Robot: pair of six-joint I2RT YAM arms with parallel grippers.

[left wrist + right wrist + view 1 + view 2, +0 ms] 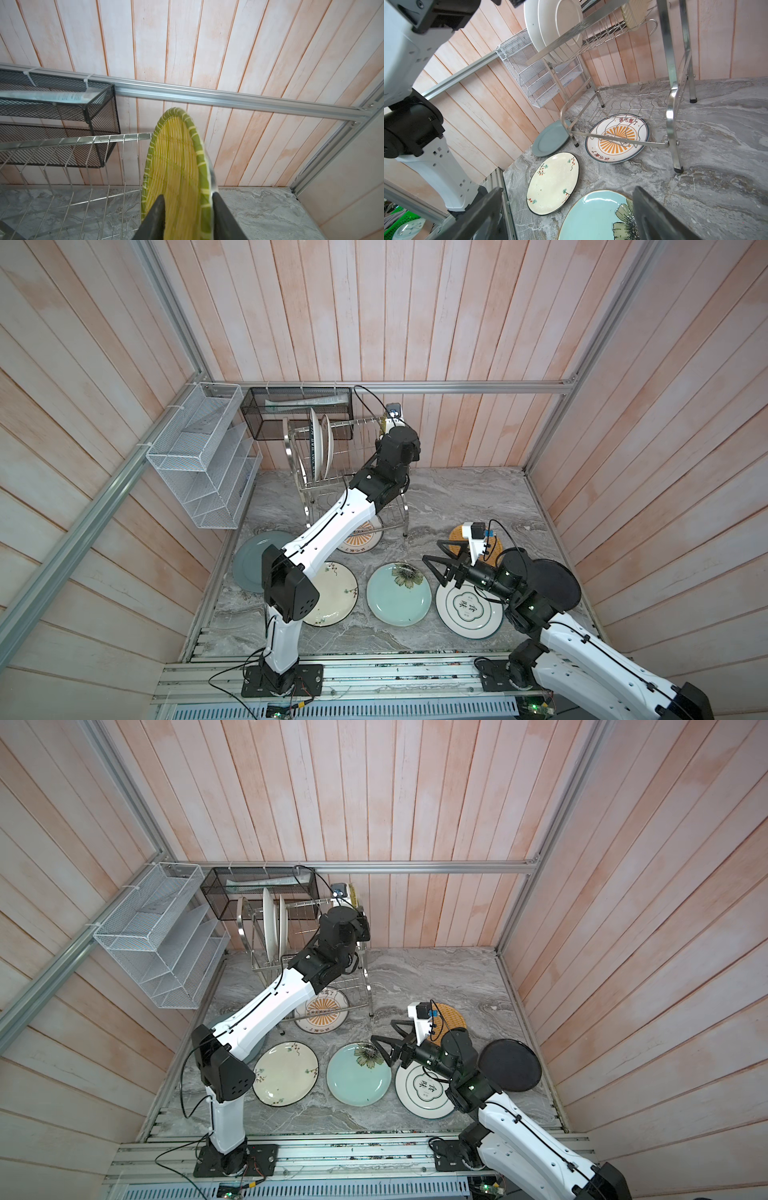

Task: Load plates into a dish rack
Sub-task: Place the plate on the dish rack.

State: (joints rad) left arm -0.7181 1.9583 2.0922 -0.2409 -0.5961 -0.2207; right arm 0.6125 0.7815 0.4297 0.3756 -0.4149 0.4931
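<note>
L gripper (188, 195) astride woven plate (174, 158) (maybe loose).

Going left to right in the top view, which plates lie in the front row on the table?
Grey-blue plate, cream floral plate, pale blue flower plate, white lettered plate, black plate.

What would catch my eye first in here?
Probably the woven yellow-green plate standing on edge on the upper tier of the steel dish rack, between the fingers of the left gripper. Next, the spread of plates lying flat on the marble table, among them a pale blue flower plate, with the open right gripper hovering over them. Two white plates already stand upright in the rack.
</note>
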